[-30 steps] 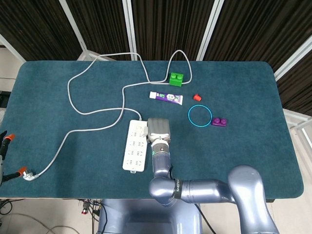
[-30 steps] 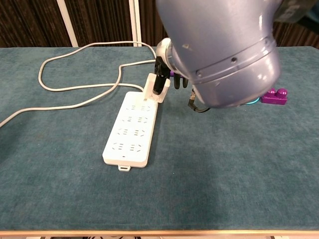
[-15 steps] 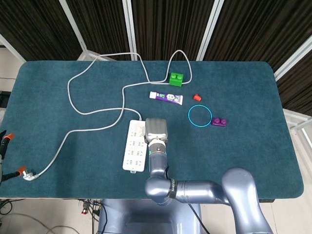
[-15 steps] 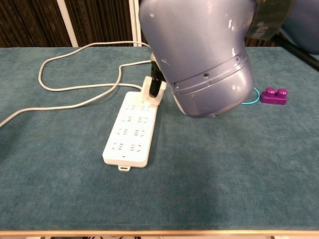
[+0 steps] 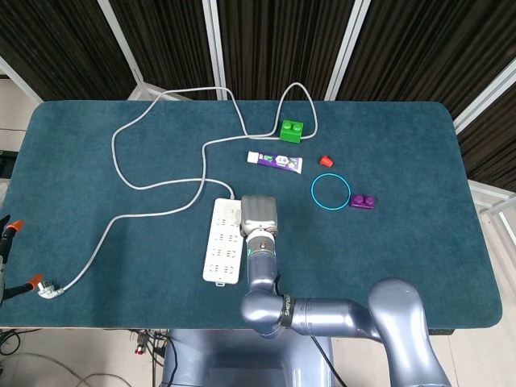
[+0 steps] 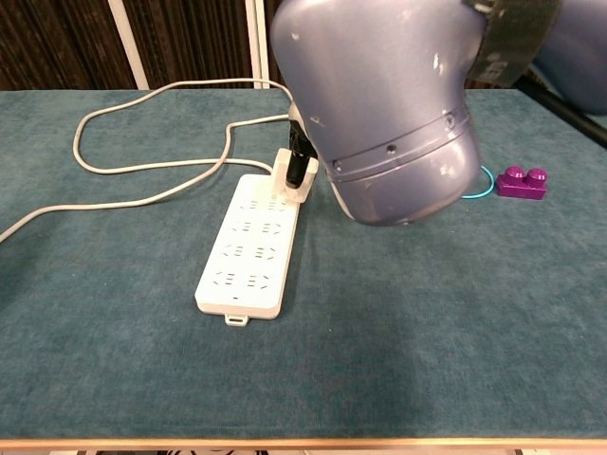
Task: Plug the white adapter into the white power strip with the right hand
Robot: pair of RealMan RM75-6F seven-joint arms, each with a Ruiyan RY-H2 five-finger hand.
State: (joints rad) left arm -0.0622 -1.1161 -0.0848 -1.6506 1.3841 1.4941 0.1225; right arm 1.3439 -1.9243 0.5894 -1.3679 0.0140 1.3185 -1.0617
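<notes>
The white power strip (image 5: 223, 251) (image 6: 248, 252) lies flat at the table's front centre, its long side running away from me. My right hand (image 5: 260, 216) hovers over the strip's far end. In the chest view its dark fingers (image 6: 302, 159) pinch the white adapter (image 6: 287, 186), which sits tilted on the far sockets. Whether its pins are in the sockets is hidden. My big grey right forearm (image 6: 389, 104) fills the upper middle of the chest view. My left hand shows at the left edge of the head view.
The strip's grey cord (image 5: 153, 185) loops across the left half to its plug (image 5: 48, 290) at the front left edge. Behind and right lie a green brick (image 5: 291, 128), a small tube (image 5: 275, 161), a red cap (image 5: 326, 161), a blue ring (image 5: 330, 192) and a purple brick (image 5: 363, 201).
My right arm has swung left, and the hand has carried the adapter slightly left and down onto the strip's far end. Over the last half second almost nothing moved.
</notes>
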